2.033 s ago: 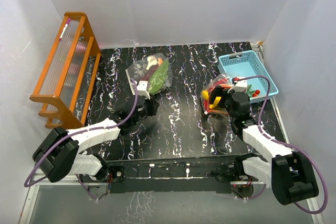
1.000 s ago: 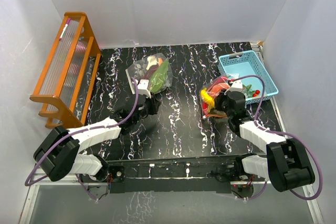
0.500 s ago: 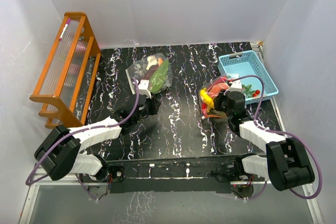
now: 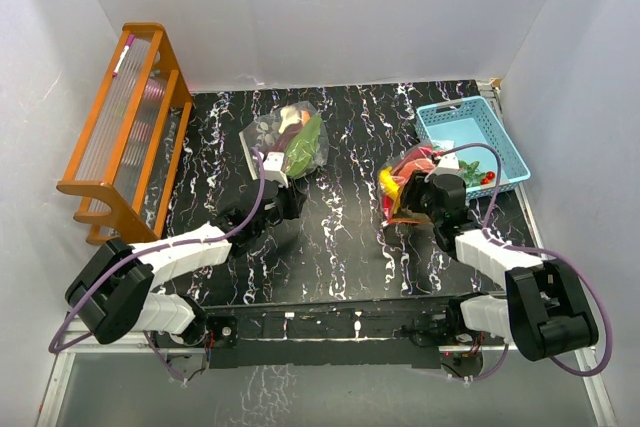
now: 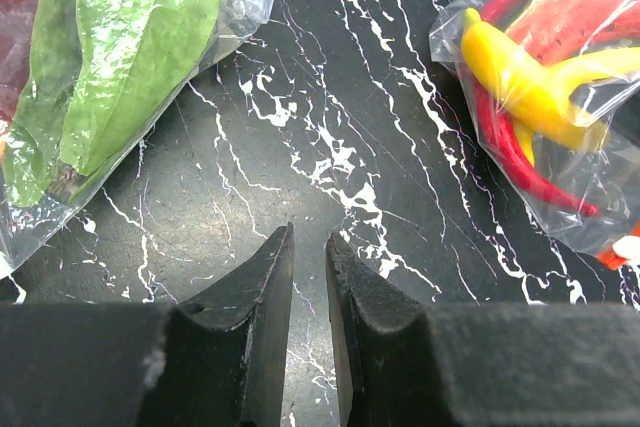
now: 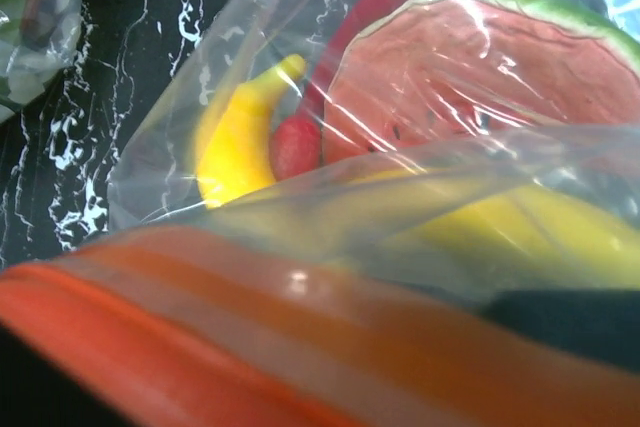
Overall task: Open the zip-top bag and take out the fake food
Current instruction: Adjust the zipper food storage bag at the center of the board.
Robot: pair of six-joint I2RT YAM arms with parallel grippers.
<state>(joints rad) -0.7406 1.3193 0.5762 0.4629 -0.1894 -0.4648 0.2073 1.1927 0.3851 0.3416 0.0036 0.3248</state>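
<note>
A zip-top bag [image 4: 403, 183] lies right of centre. It holds a yellow banana [image 6: 235, 142], red chilli peppers [image 5: 520, 162] and a watermelon slice [image 6: 480, 67]. My right gripper [image 4: 428, 195] reaches into its right side. The bag's orange zip strip [image 6: 300, 287] fills the bottom of the right wrist view and hides my fingers. A second bag [image 4: 290, 140] with long green leafy pieces [image 5: 110, 77] lies at the back centre. My left gripper [image 5: 308, 237] hovers low over bare table just in front of it, jaws nearly touching, empty.
A light-blue basket [image 4: 500, 142] stands at the back right beside the right bag, with small red and green pieces in its near corner. A wooden rack [image 4: 120, 127] stands at the far left. White walls close the table on three sides.
My right gripper has moved down into the bag, and the bag is about where it was. The left arm has not moved.
</note>
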